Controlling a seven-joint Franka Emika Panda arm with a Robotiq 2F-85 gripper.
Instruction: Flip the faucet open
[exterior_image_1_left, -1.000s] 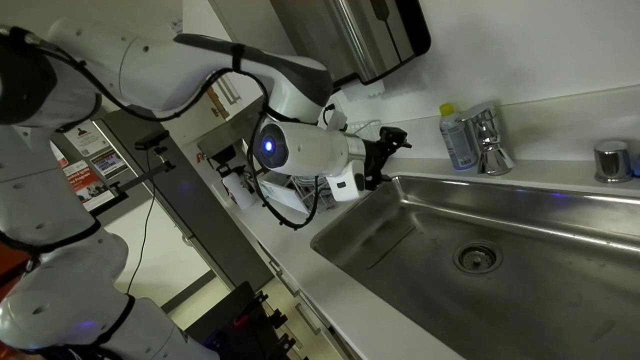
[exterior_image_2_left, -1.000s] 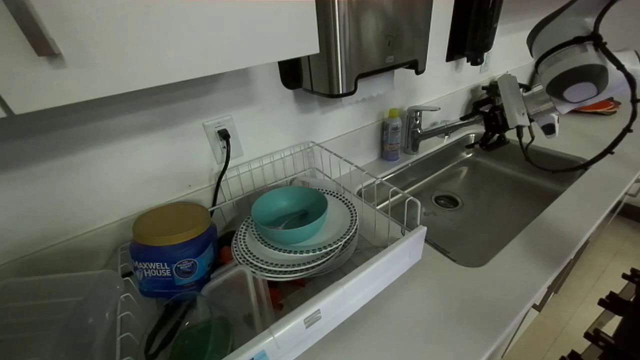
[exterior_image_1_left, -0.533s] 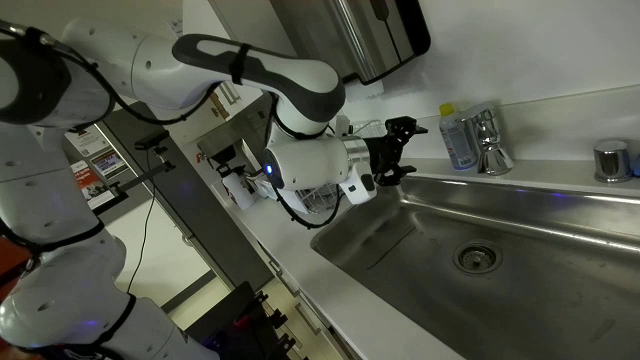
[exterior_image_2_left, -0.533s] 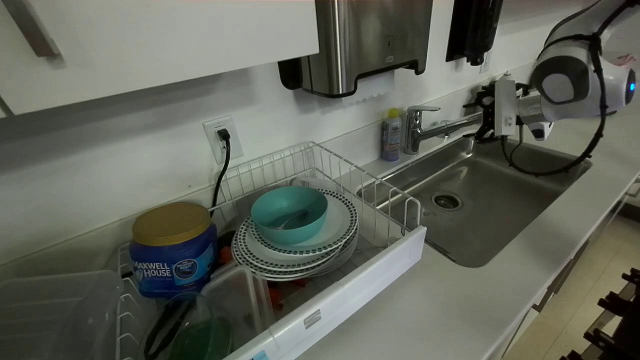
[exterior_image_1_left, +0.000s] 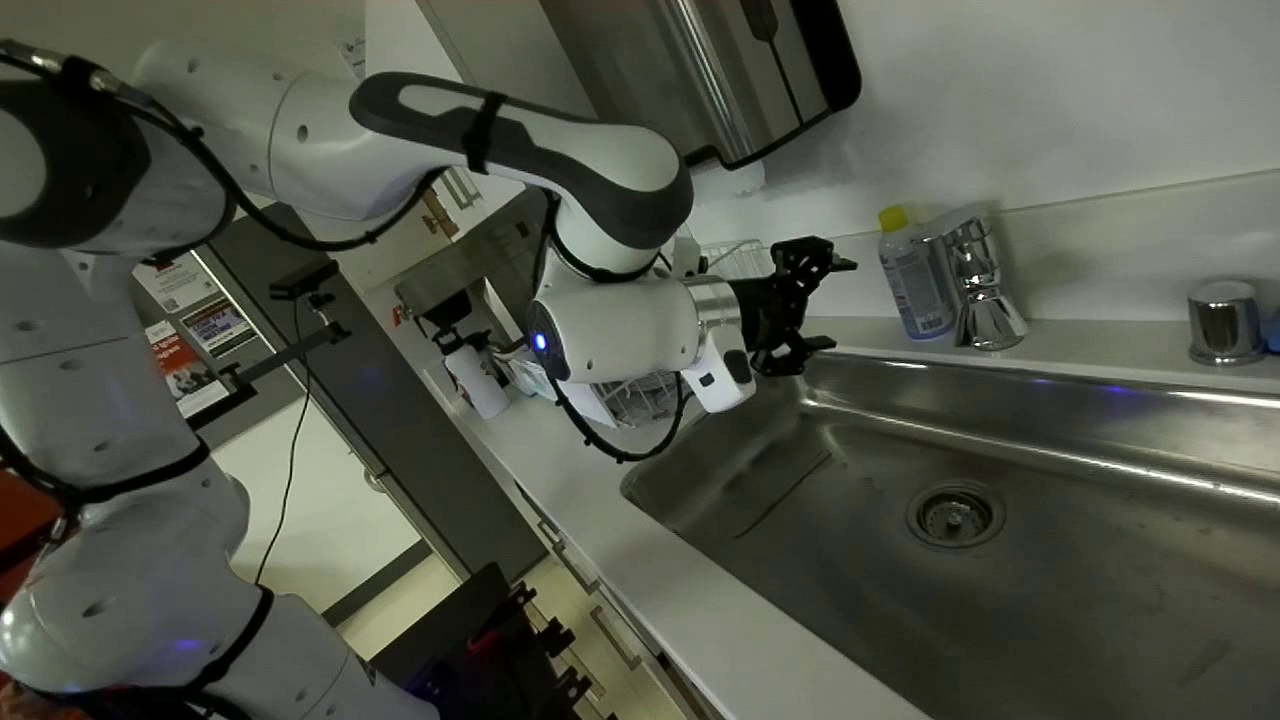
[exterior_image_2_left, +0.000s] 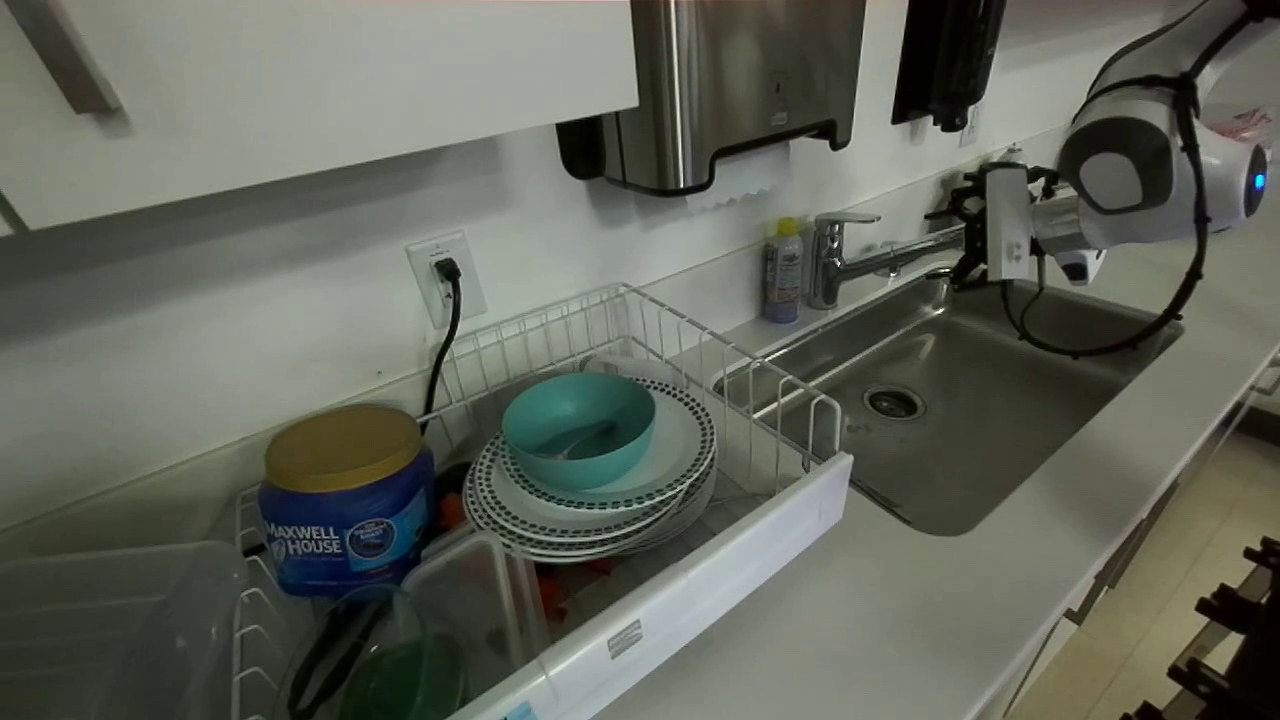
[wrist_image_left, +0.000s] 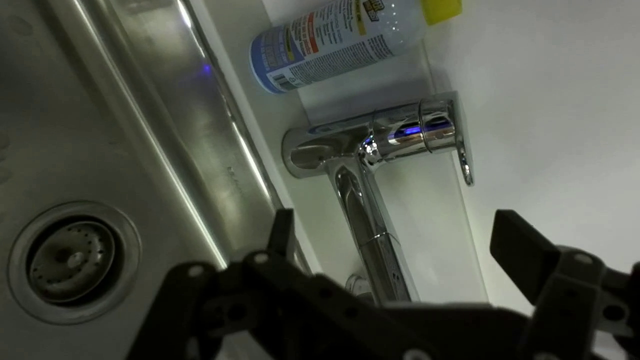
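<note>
Jaws spread wide — before them the faucet (wrist_image_left: 352, 150), lever (exterior_image_2_left: 852, 217) nearly level. A bottle (wrist_image_left: 332, 47) stands just beside it.

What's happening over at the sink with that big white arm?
A robot arm is stretched out toward the faucet at the back edge of the sink, apparently to flip it open. Its gripper faces the faucet with its jaws spread and nothing held; an exterior view shows a gap between the two, so they aren't touching. The lever handle lies roughly level on top, so it looks not yet flipped. A yellow-capped bottle stands beside the faucet.
</note>
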